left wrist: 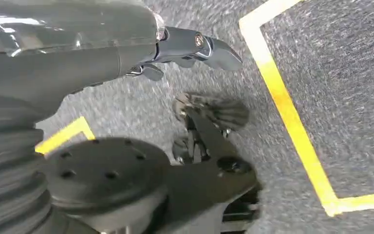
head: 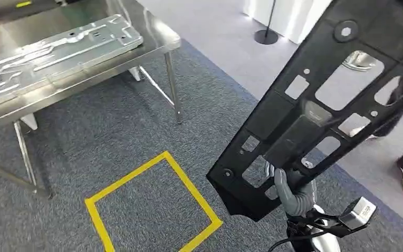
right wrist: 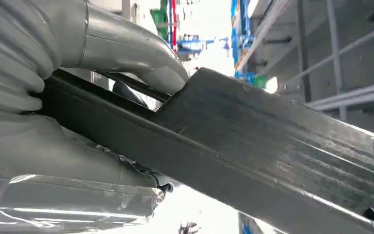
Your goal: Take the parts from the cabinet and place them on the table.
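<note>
Black perforated panel [head: 315,115] clamped in right hand [head: 293,193] fingers [head: 283,181], off the steel table [head: 152,44]; placement outstanding. Left hand [left wrist: 195,46] fingers released, idle.

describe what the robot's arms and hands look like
The right hand has thick grey fingers, a grey ribbed cover behind them, black cables and a small silver camera box at the wrist. The left hand has darker fingers with a metal pin, below a clear plastic wrap.

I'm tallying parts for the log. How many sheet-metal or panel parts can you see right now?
2. A silver stamped metal panel lies flat on the steel table. A black perforated panel is held up by the right hand, off the table. Others may be out of frame.
</note>
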You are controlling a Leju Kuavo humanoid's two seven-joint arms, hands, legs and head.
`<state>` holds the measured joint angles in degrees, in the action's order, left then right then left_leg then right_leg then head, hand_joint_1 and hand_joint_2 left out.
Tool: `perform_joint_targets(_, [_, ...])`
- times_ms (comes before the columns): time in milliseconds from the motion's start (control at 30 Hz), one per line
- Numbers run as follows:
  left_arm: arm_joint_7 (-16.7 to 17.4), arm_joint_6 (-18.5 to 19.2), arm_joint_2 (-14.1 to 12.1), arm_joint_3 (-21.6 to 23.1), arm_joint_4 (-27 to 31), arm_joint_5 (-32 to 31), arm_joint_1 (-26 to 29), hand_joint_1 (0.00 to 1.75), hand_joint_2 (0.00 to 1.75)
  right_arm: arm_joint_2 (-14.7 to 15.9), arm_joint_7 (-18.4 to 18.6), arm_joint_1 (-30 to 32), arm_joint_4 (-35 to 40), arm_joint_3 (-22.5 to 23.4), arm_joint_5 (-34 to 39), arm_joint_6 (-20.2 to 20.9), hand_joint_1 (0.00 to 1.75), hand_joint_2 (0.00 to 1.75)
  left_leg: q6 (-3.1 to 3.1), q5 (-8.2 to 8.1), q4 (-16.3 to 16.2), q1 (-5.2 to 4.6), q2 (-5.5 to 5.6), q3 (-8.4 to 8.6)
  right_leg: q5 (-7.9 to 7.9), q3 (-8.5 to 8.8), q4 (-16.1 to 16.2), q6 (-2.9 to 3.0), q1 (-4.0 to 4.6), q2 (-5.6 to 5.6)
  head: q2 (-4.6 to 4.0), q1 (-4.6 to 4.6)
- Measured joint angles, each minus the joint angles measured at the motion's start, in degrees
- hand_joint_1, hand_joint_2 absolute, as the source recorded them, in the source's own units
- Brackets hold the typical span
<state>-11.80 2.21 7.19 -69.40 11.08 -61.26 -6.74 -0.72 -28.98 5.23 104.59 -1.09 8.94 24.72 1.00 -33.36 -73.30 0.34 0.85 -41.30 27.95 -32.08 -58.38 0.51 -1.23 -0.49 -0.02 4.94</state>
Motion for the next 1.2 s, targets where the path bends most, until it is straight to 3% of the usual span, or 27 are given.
perform_joint_targets(33, [-0.04, 0.00, 0.07, 0.00, 0.00, 0.09, 0.04, 0.00, 1.75, 0.00, 0.17, -0.01, 0.00, 0.00, -0.04, 0.00, 1.64, 1.75, 0.13, -0.87, -3.46, 0.12, -0.17, -1.80, 0.10, 0.03, -0.01, 0.01, 0.11, -0.85, 0.00, 0.00])
perform_joint_targets(67, [-0.04, -0.02, 0.11, 0.00, 0.00, 0.17, 0.14, 0.00, 1.75, 0.02, 0.22, -0.02, 0.00, 0.00, -0.07, 0.00, 1.64, 1.75, 0.19, -0.19, -3.82, 0.20, -0.27, -2.11, 0.21, 0.12, -0.03, 0.01, 0.16, -1.62, 0.00, 0.00])
perform_joint_targets(100, [-0.04, -0.02, 0.11, -0.02, 0.00, 0.31, 0.28, 0.00, 1.75, 0.07, 0.22, -0.09, 0.00, 0.00, -0.04, 0.02, 1.64, 1.75, 0.17, 1.77, -1.13, 0.23, -0.45, -0.81, 0.37, 0.29, -0.03, -0.07, 0.17, -2.34, 0.00, 0.00])
perform_joint_targets(167, [-0.04, -0.13, 0.11, -0.02, 0.00, 0.61, 0.34, 0.00, 1.75, 0.22, 0.20, -0.36, -0.02, 0.00, 0.04, 0.07, 1.64, 1.75, -0.20, 6.91, 9.49, 0.20, -1.84, 4.81, 0.81, 0.94, -0.03, -0.37, 0.17, -3.60, 0.00, 0.00])
perform_joint_targets(200, [-0.04, -0.20, 0.13, -0.02, 0.00, 0.68, 0.28, 0.00, 1.75, 0.26, 0.20, -0.51, -0.02, 0.00, 0.11, 0.07, 1.64, 1.75, -0.57, 7.31, 13.75, -0.13, -4.93, 6.83, 1.04, 1.25, 0.02, -0.64, 0.30, -4.06, 0.00, 0.00])
perform_joint_targets(233, [-0.07, -0.26, 0.13, -0.02, 0.00, 0.72, 0.14, 0.00, 1.75, 0.31, 0.17, -0.64, -0.04, 0.00, 0.15, 0.07, 1.64, 1.75, -1.18, 7.14, 14.08, -0.78, -5.12, 7.11, 1.26, 1.24, -0.14, -1.04, 0.64, -4.53, 0.00, 0.00])
perform_joint_targets(333, [-0.05, -0.55, 0.07, -0.09, 0.00, 0.74, 0.46, 0.00, 1.75, 0.37, 0.17, -0.96, -0.28, -0.11, 0.15, 0.09, 1.64, 1.75, -1.93, 7.22, 14.11, -1.10, -3.21, 6.57, 1.27, 1.65, 0.32, -1.89, 0.60, -5.88, 0.00, 0.00])
perform_joint_targets(367, [-0.07, -0.59, 0.09, -0.13, 0.00, 0.76, 0.47, 0.00, 1.75, 0.42, 0.17, -1.11, -0.31, -0.13, 0.15, 0.09, 1.64, 1.75, -2.45, 7.63, 14.88, -0.57, -2.52, 7.27, 1.67, 1.79, 0.30, -2.38, 0.52, -6.16, 0.00, 0.00])
perform_joint_targets(400, [-0.07, -0.61, 0.09, -0.20, 0.00, 0.76, 0.52, 0.00, 1.75, 0.68, 0.17, -1.30, -0.35, -0.13, 0.15, 0.09, 1.64, 1.75, -2.69, 7.80, 15.30, -0.51, -1.95, 7.47, 2.44, 1.77, -0.75, -2.62, 0.15, -3.33, 0.00, -0.02])
perform_joint_targets(433, [-0.09, -0.63, 0.11, -0.28, 0.00, 0.76, 0.36, 0.00, 1.75, 0.79, 0.13, -1.31, -0.35, -0.15, 0.22, 0.15, 1.64, 1.75, -3.06, 7.87, 15.29, -0.44, -1.49, 7.48, 4.30, 0.37, -3.69, -2.54, 0.07, -1.31, 0.00, 0.00])
perform_joint_targets(500, [-0.13, -0.61, 0.13, -0.42, 0.00, 0.79, 0.11, 0.00, 1.75, 1.09, 0.11, -1.26, -0.63, -0.17, 0.20, 0.15, 1.64, 1.75, -3.32, 7.77, 15.25, -0.55, -0.05, 7.49, 8.27, -4.41, -12.99, -2.59, 0.07, 0.01, 0.00, -0.02])
perform_joint_targets(533, [-0.13, -0.63, 0.13, -0.46, 0.00, 0.76, 0.14, 0.00, 1.75, 1.22, 0.15, -1.26, -0.85, -0.18, 0.20, 0.13, 1.64, 1.75, -3.39, 7.73, 15.17, -0.67, 0.77, 7.48, 9.15, -6.55, -16.54, -2.63, 0.07, 0.07, 0.00, -0.02])
perform_joint_targets(567, [-0.15, -0.61, 0.13, -0.50, 0.00, 0.79, 0.27, 0.00, 1.75, 1.33, 0.15, -1.25, -1.05, -0.15, 0.20, 0.07, 1.64, 1.75, -3.40, 7.70, 15.06, -0.70, 1.53, 7.50, 8.51, -7.42, -17.42, -2.59, 0.08, 0.09, 0.00, -0.02])
perform_joint_targets(600, [-0.20, -0.63, 0.13, -0.55, 0.00, 0.76, 0.39, 0.00, 1.75, 1.44, 0.15, -1.27, -1.18, -0.15, 0.20, 0.00, 1.64, 1.75, -3.38, 7.63, 14.93, -0.72, 2.36, 7.58, 6.45, -6.92, -15.46, -2.46, 0.09, 0.15, 0.00, -0.02])
perform_joint_targets(667, [-0.26, -0.61, 0.17, -0.61, 0.00, 0.76, 0.33, 0.00, 1.75, 1.66, 0.15, -1.32, -1.25, -0.17, 0.22, 0.00, 1.64, 1.75, -3.18, 7.48, 14.68, -0.71, 4.09, 7.78, 0.48, -2.87, -5.67, -2.08, 0.01, 1.16, 0.00, -0.02])
perform_joint_targets(700, [-0.28, -0.61, 0.22, -0.63, 0.00, 0.76, 0.33, 0.00, 1.75, 1.77, 0.13, -1.42, -1.25, -0.17, 0.24, 0.00, 1.64, 1.75, -3.00, 7.36, 14.58, -0.63, 4.76, 7.76, -0.54, -1.16, -1.40, -1.83, -0.08, 3.29, 0.00, -0.02])
perform_joint_targets(733, [-0.35, -0.63, 0.26, -0.68, 0.00, 0.76, 0.22, 0.00, 1.75, 1.86, 0.11, -1.45, -1.33, -0.22, 0.24, 0.02, 1.64, 1.75, -2.65, 7.31, 14.24, -0.94, 5.29, 7.39, -0.08, -0.75, -0.53, -1.86, -0.17, 5.07, 0.00, -0.02])
perform_joint_targets(833, [-0.37, -0.63, 0.26, -0.79, 0.00, 0.79, 0.52, 0.00, 1.75, 1.99, 0.04, -1.69, -1.31, -0.28, 0.31, 0.00, 1.64, 1.75, -1.55, 7.70, 14.70, -0.18, 6.80, 7.01, -0.24, -0.84, -0.52, -1.27, 0.43, 3.55, 0.00, -0.02])
perform_joint_targets(867, [-0.37, -0.63, 0.22, -0.85, 0.00, 0.79, 0.66, 0.00, 1.75, 2.03, 0.02, -1.84, -1.29, -0.28, 0.31, 0.00, 1.64, 1.75, -1.13, 7.70, 14.81, -0.55, 7.33, 6.81, -0.55, -0.53, 0.24, -0.79, -0.17, 2.90, 0.00, -0.02])
perform_joint_targets(900, [-0.37, -0.66, 0.13, -0.87, 0.00, 0.79, 0.74, 0.00, 1.75, 2.03, 0.00, -2.03, -1.29, -0.42, 0.35, 0.00, 1.64, 1.75, -1.08, 7.06, 14.04, -0.57, 5.15, 6.90, -0.76, -0.03, 0.83, -0.51, -0.13, 1.99, 0.00, -0.02])
perform_joint_targets(933, [-0.37, -0.66, 0.15, -0.87, 0.00, 0.79, 0.63, 0.00, 1.75, 2.03, 0.00, -2.02, -1.29, -0.50, 0.35, 0.02, 1.64, 1.75, -0.70, 5.45, 11.75, -0.64, 2.36, 5.83, -0.79, 0.25, 1.09, -0.16, -0.15, 1.49, 0.00, 0.02])
perform_joint_targets(967, [-0.37, -0.66, 0.17, -0.87, 0.00, 0.81, 0.39, 0.00, 1.75, 2.03, 0.00, -2.01, -1.29, -0.59, 0.35, 0.00, 1.64, 1.75, -0.34, 3.43, 7.90, -0.39, 0.94, 3.92, -0.69, 0.33, 1.12, 0.14, 0.01, 0.56, 0.00, 0.00])
perform_joint_targets(1033, [-0.37, -0.63, 0.22, -0.90, 0.00, 0.90, 0.35, 0.00, 1.75, 2.05, 0.11, -2.02, -1.33, -0.63, 0.33, -0.02, 1.64, 1.75, 0.16, -0.17, -1.02, 0.08, 0.04, -0.64, -0.51, 0.38, 1.11, 0.29, 0.21, -1.10, 0.00, 0.00])
perform_joint_targets(1067, [-0.37, -0.66, 0.24, -0.92, 0.00, 0.92, 0.46, 0.00, 1.75, 2.05, 0.11, -2.01, -1.40, -0.72, 0.33, -0.02, 1.64, 1.75, 0.39, -0.24, -2.92, 0.29, -0.07, -1.72, -0.40, 0.40, 1.09, 0.21, 0.22, -1.85, 0.00, 0.00])
perform_joint_targets(1100, [-0.37, -0.66, 0.22, -0.94, 0.00, 0.94, 0.60, 0.00, 1.75, 2.05, 0.13, -2.02, -1.46, -0.85, 0.33, -0.02, 1.64, 1.75, 0.55, 1.07, -1.76, 0.42, -0.25, -1.25, -0.28, 0.51, 1.08, 0.13, 0.20, -2.52, 0.00, 0.00])
perform_joint_targets(1133, [-0.37, -0.68, 0.22, -0.96, 0.00, 0.94, 0.67, 0.00, 1.75, 2.05, 0.17, -2.02, -1.49, -0.92, 0.33, -0.02, 1.64, 1.75, 0.61, 3.42, 2.09, 0.51, -0.63, 0.69, -0.12, 0.73, 1.07, 0.00, 0.18, -3.21, 0.00, 0.00])
perform_joint_targets(1200, [-0.37, -0.70, 0.22, -0.98, 0.00, 0.94, 0.60, 0.00, 1.75, 2.05, 0.17, -2.11, -1.49, -1.07, 0.33, -0.02, 1.64, 1.75, 0.31, 8.23, 12.91, 0.47, -2.75, 6.53, 0.35, 1.47, 1.07, -0.45, 0.17, -4.36, 0.00, 0.00])
